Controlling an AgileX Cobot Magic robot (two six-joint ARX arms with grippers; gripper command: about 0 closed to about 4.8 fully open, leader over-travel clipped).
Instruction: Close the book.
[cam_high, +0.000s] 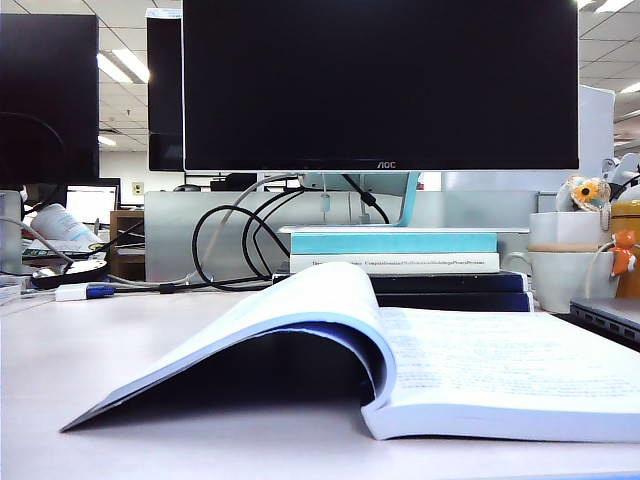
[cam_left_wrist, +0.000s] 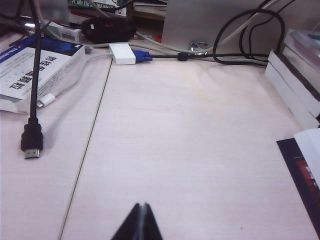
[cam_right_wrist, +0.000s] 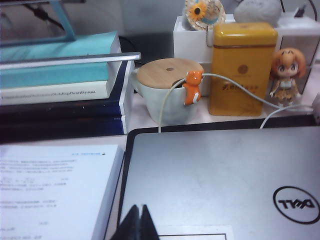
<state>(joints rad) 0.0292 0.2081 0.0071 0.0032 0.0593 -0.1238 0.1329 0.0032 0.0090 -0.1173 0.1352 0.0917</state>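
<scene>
Book lies open on the desk, near its front edge toward the right side; thick page block flat on the right, left section arched up with its outer edge touching the desk. A corner of it is seen in the left wrist view, the printed page in the right wrist view.

Left gripper is seen closed, fingertips together, nothing held, over bare desk left of the book. Right gripper is also seen closed and empty, over the gap between the book's right edge and a closed Dell laptop, which lies just beside the book.

Behind the book: a stack of books with a white-and-teal one on top, under the monitor. Further right, a lidded mug, yellow tin and small figurine are lined up at the back edge. Cables and a white adapter are at back left; an HDMI plug and a boxed item sit at far left, well apart from the book.
</scene>
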